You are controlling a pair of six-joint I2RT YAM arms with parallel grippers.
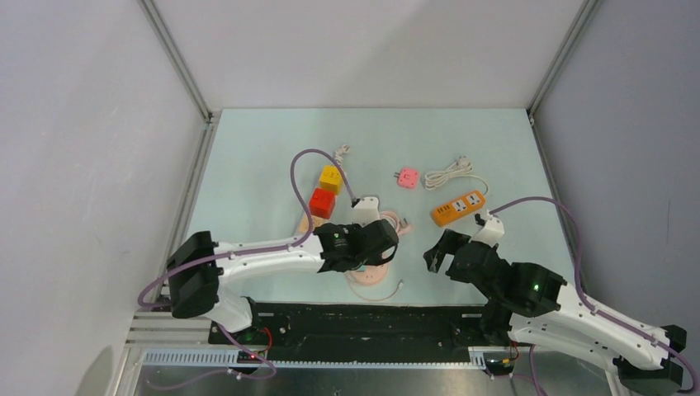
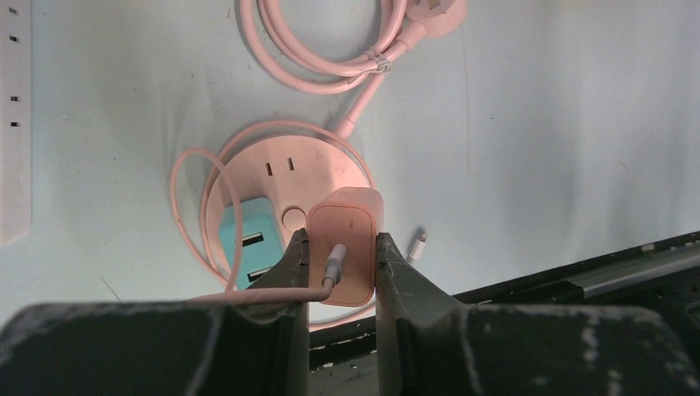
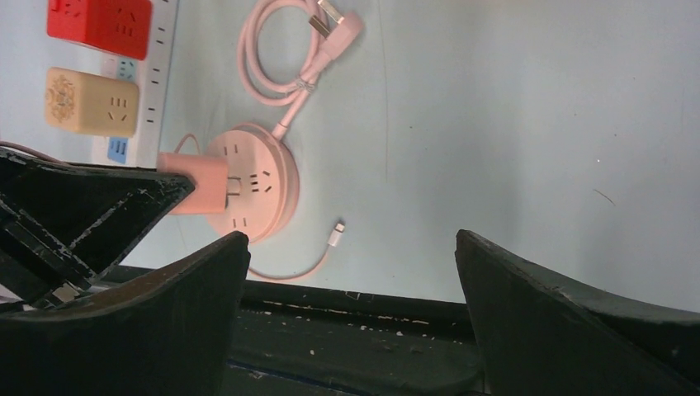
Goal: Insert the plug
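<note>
Gripper on left (image 2: 340,238), angled down, clamps pink charger (image 2: 351,216) over round socket (image 2: 281,165); right gripper (image 3: 351,239) hangs agape.

Left arm (image 1: 264,254) and right arm (image 1: 594,326): white shells, black joint housings. A purple cable (image 1: 295,173) runs along each. Black fingers (image 2: 276,289) show scuffs and chipped paint. Green indicator light (image 1: 536,288) lit on right arm.

Right of round socket (image 3: 248,177): table (image 3: 512,124) lay bare, passable.
Beyond round socket: coiled cord (image 3: 285,62) blocked.
Over round socket: left gripper (image 2: 341,239) holding plug (image 2: 351,219) filled access.
</note>
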